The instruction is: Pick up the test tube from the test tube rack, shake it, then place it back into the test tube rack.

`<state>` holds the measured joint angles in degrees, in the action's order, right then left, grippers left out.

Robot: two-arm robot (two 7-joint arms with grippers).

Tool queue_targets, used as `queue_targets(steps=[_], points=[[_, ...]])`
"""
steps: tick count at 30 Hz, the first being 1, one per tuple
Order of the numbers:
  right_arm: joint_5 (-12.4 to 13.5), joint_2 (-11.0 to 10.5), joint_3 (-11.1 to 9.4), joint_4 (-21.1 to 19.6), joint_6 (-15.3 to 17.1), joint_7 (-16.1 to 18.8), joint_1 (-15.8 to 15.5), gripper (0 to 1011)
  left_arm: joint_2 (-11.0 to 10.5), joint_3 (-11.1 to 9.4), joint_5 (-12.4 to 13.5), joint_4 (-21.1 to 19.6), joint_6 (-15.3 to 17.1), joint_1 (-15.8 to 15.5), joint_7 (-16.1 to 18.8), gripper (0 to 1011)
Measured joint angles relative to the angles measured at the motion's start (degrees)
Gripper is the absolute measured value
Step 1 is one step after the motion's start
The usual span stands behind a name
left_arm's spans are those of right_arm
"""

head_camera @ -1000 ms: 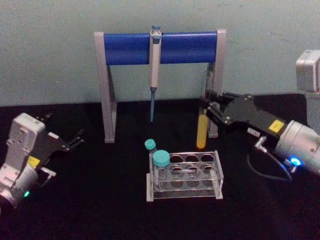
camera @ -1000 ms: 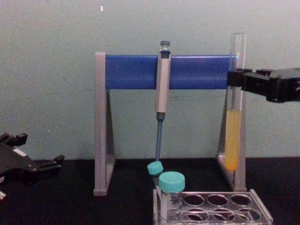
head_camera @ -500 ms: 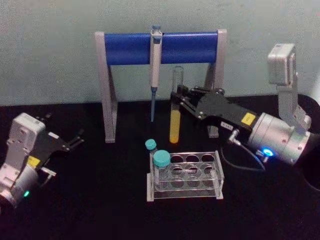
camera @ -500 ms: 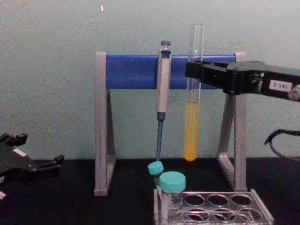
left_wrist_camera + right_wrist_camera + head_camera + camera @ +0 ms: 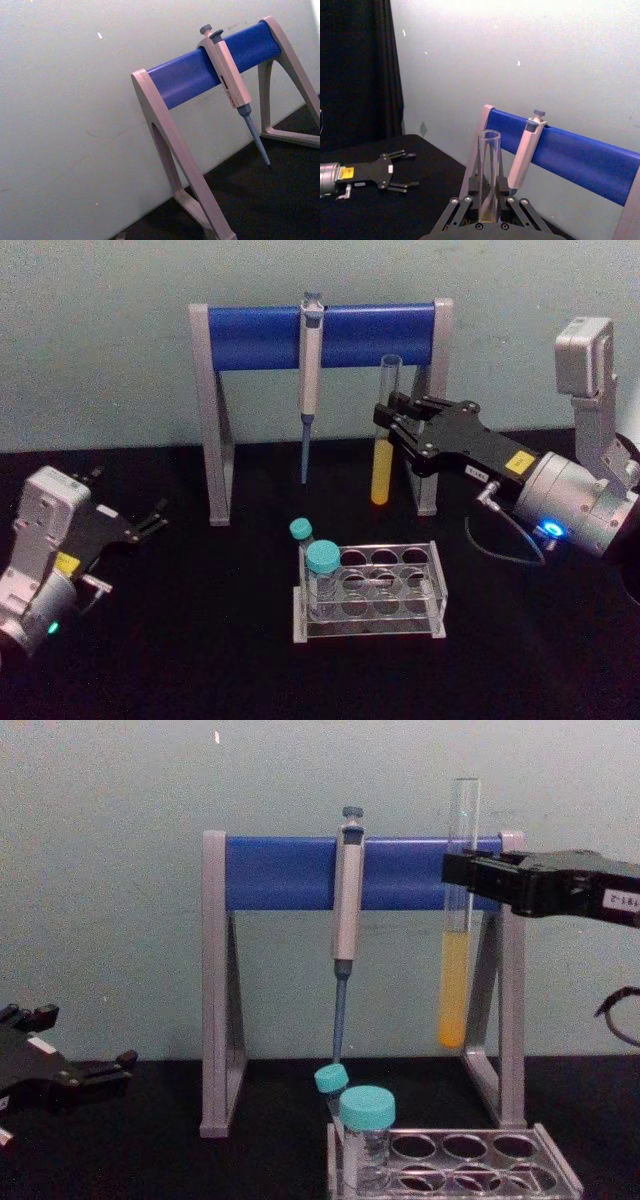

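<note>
My right gripper (image 5: pixel 390 418) is shut on the test tube (image 5: pixel 383 440), a thin clear tube with yellow liquid in its lower part. It holds the tube upright in the air, above and behind the test tube rack (image 5: pixel 425 585). The chest view shows the test tube (image 5: pixel 456 960) hanging in front of the pipette stand, well above the rack (image 5: pixel 540 1160). From the right wrist, the tube (image 5: pixel 489 170) rises between the fingers (image 5: pixel 457 210). My left gripper (image 5: pixel 150 520) rests open at the table's left side.
A grey-and-blue pipette stand (image 5: pixel 320 335) with a hanging pipette (image 5: pixel 310 380) stands behind the rack. Two teal-capped vials (image 5: pixel 322 565) sit at the rack's left end. The table is black, with a pale wall behind.
The right gripper swung the tube left to the stand's middle, then back right and a little higher. The left arm has not moved.
</note>
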<state>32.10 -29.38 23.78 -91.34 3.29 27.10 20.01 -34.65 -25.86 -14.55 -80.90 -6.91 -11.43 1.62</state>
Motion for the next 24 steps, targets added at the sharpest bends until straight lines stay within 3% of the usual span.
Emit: queue_targets(steps=[24], points=[[-0.4, 0.5, -0.7, 0.1, 0.0, 0.6, 0.1, 221, 0.0, 0.0, 0.0, 0.0, 0.0, 0.0, 0.0, 1001]])
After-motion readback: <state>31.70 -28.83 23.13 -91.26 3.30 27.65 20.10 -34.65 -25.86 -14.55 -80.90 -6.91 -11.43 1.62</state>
